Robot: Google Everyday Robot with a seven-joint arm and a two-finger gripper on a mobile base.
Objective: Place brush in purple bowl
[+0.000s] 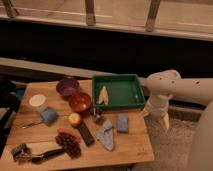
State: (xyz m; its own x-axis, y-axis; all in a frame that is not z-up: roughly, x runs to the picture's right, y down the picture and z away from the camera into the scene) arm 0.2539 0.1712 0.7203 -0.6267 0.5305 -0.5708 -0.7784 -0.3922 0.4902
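Wooden tabletop holds the brush at its front-left corner: blocky dark head pointing left, slim black handle running right. The purple bowl sits well behind. The gripper hangs beyond the right edge, jaws apart, empty.

Nothing legible shows: no text, label, brand, number or sign can be read on the brush, the purple bowl, the green tray or anything else on the wooden table. The gripper, plain white and likewise without readable marking, hangs just off the table's right edge, near the green tray's right front corner.
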